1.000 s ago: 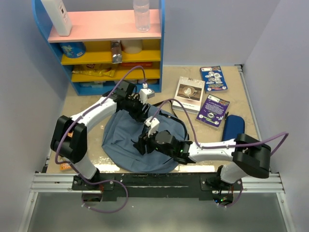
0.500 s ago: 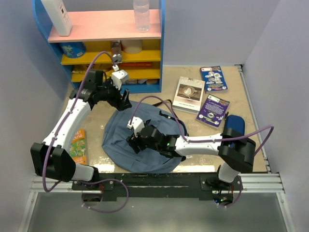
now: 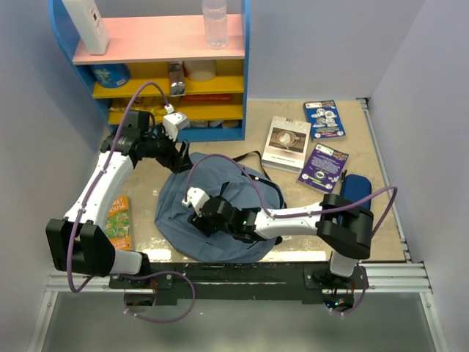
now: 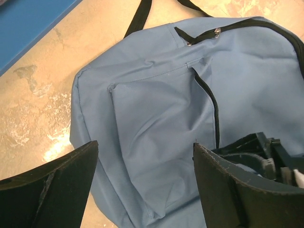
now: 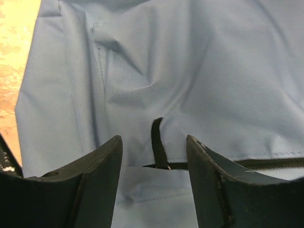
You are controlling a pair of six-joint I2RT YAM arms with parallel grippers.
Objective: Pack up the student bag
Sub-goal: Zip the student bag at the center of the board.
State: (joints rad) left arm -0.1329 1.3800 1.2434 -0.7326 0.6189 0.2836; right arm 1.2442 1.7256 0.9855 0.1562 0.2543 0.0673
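Observation:
The student bag [image 3: 173,207] is a slate-blue fabric backpack lying flat on the table between the arms, its black zipper [image 4: 214,112] partly undone. My left gripper [image 3: 182,159] hovers over the bag's far-left edge. It stands open [image 4: 145,159] with only fabric below it. My right gripper [image 3: 198,218] is low over the bag's middle-left. It is open [image 5: 154,142], its fingers either side of a black zipper pull tab [image 5: 158,144] without touching it. In the left wrist view the bag [image 4: 156,104] fills most of the frame; the right arm [image 4: 266,154] shows at the lower right.
A blue, yellow and pink shelf [image 3: 161,77] stands at the back left, close behind my left arm. Three books [image 3: 287,143] [image 3: 323,119] [image 3: 323,167] lie at the back right, with a dark-blue pencil case [image 3: 354,192] beside them. A green book [image 3: 117,220] lies left of the bag.
My left arm has lifted off the bag and swung back-left toward the shelf, its jaws opening. My right gripper has moved lower over the bag. The green book is now uncovered.

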